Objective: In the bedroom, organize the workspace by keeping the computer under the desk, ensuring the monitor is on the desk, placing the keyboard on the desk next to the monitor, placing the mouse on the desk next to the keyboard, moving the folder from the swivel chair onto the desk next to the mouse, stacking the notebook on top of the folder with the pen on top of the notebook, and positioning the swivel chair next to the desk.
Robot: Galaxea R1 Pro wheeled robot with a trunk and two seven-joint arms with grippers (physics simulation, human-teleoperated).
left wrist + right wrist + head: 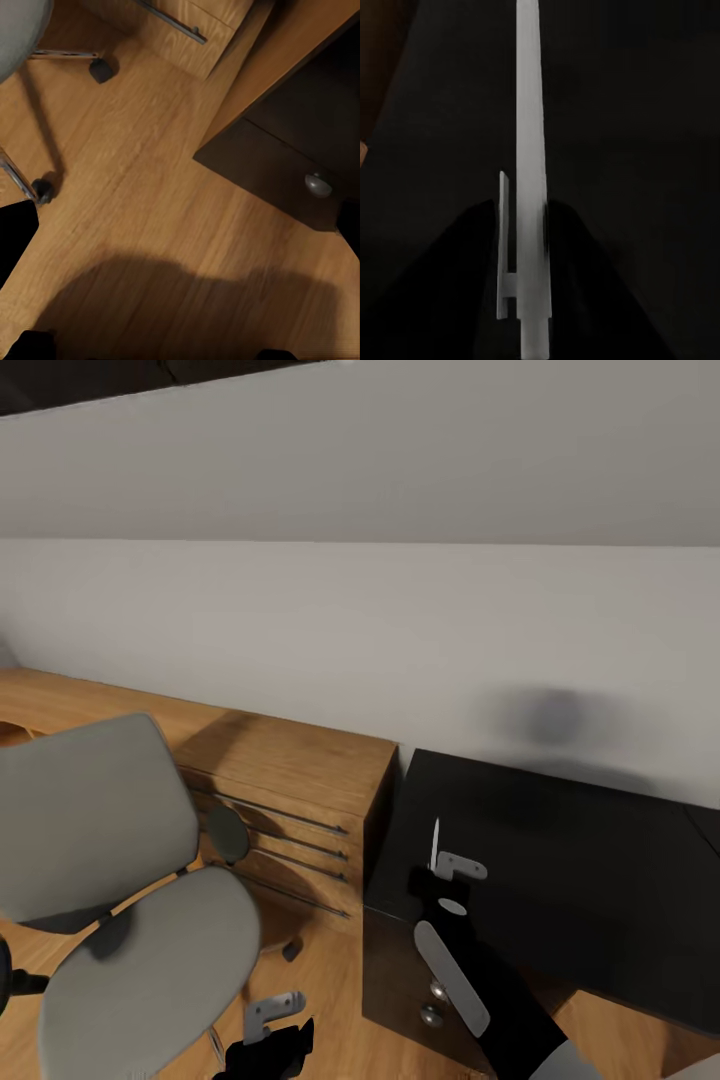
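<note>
White-silver and needle-thin, the pen (pixel 531 172) sits pinched between the right gripper's (pixel 437 872) dark fingers (pixel 472 285), held by its lower end with a small clip alongside, its tip standing up over the glossy black desk (pixel 560 860). It looks light, stiff and slick, so I'd say a firm hold near the middle would keep it from pivoting. The left gripper (pixel 272 1032) hangs low by the grey swivel chair (pixel 130 920) above the wood floor (pixel 150 195); I cannot tell whether its fingers are apart.
</note>
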